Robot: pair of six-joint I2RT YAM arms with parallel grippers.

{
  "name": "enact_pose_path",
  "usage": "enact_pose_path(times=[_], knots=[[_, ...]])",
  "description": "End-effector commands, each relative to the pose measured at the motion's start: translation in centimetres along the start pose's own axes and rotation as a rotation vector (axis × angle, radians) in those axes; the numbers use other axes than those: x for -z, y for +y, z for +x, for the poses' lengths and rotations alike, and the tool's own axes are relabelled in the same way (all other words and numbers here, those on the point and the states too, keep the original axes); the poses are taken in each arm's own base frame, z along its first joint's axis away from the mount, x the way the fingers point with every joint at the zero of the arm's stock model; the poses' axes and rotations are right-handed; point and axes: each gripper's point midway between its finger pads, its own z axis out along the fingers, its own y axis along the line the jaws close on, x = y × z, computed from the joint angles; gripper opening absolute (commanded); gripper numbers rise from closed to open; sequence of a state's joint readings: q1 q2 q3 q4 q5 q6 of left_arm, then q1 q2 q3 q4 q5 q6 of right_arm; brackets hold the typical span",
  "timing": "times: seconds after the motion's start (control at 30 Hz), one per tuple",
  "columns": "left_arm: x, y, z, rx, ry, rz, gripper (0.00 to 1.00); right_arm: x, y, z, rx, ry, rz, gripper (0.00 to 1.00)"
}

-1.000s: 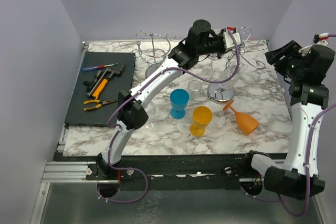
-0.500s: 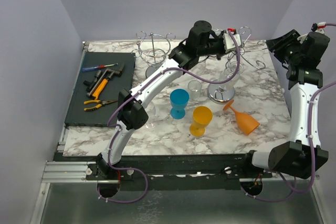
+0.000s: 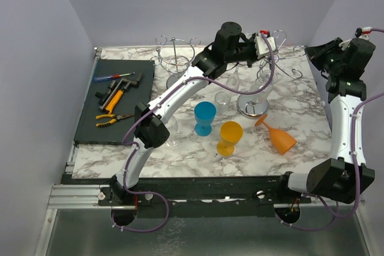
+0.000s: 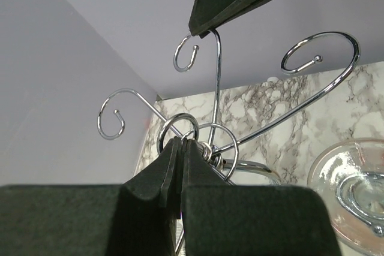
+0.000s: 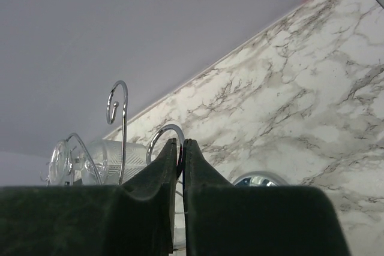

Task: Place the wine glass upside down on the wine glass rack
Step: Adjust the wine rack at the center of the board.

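Note:
The chrome wine glass rack [image 3: 252, 107] stands at the back right, with curled hooks [image 4: 318, 46]. A clear wine glass [image 5: 114, 159] hangs among its wires. Another clear glass foot [image 4: 354, 187] shows low in the left wrist view. My left gripper [image 3: 267, 48] is at the rack's top. It is shut [image 4: 181, 141], with its tips in front of the rack's top ring [image 4: 193, 121]; whether they touch it I cannot tell. My right gripper [image 3: 314, 57] hovers right of the rack. Its jaws [image 5: 180, 142] are shut on a chrome hook [image 5: 162, 133] of the rack.
A blue glass [image 3: 204, 117] and a yellow glass [image 3: 230, 137] stand mid-table, and an orange glass [image 3: 279, 136] lies on its side. A small clear glass [image 3: 222, 99] stands behind them. A second wire rack [image 3: 174, 59] is at the back. Tools lie on a dark mat [image 3: 117, 97] on the left.
My right gripper has gone from open to shut. The right arm has drawn back towards the table's far right edge. The left arm has not moved.

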State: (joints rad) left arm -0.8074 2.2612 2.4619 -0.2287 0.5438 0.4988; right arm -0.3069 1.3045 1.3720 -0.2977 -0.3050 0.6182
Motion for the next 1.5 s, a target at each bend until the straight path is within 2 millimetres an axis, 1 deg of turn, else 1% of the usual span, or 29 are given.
enact_pose_path(times=[0.0,0.07,0.2,0.4,0.57,0.7,0.8,1.07,1.27,1.43,1.47], knots=[[-0.7,0.1,0.2,-0.006,0.008,-0.024,0.0,0.8,1.0,0.9,-0.004,0.018,-0.055,0.04],[-1.0,0.1,0.1,-0.015,0.004,-0.028,0.0,0.8,0.8,1.3,-0.008,0.025,-0.05,0.0],[-1.5,0.2,-0.1,-0.031,-0.002,-0.044,0.0,1.2,0.4,2.0,-0.019,0.033,-0.044,0.0],[-2.0,1.5,0.3,-0.066,0.013,-0.132,0.0,1.9,0.1,2.8,-0.025,0.035,-0.04,0.0],[-2.0,3.0,0.4,-0.104,0.033,-0.228,0.0,2.1,-0.1,3.3,-0.034,0.044,-0.038,0.0],[-1.7,4.0,0.2,-0.123,0.036,-0.282,0.0,2.7,-0.3,3.6,-0.034,0.034,-0.031,0.0],[-1.6,4.4,0.2,-0.128,0.04,-0.302,0.0,3.2,-0.5,4.0,-0.034,0.031,-0.022,0.0],[-1.6,4.9,-0.7,-0.139,0.016,-0.332,0.0,4.0,-1.1,5.2,-0.039,0.036,-0.004,0.0],[-1.6,5.5,-1.3,-0.145,0.0,-0.364,0.0,4.2,-0.8,5.2,-0.044,0.032,-0.014,0.0],[-1.3,6.4,-1.8,-0.153,-0.015,-0.416,0.0,4.0,0.1,5.2,-0.046,0.041,-0.041,0.0],[-1.2,6.6,-1.7,-0.156,-0.009,-0.425,0.0,3.9,0.3,5.3,-0.049,0.045,-0.047,0.0]])
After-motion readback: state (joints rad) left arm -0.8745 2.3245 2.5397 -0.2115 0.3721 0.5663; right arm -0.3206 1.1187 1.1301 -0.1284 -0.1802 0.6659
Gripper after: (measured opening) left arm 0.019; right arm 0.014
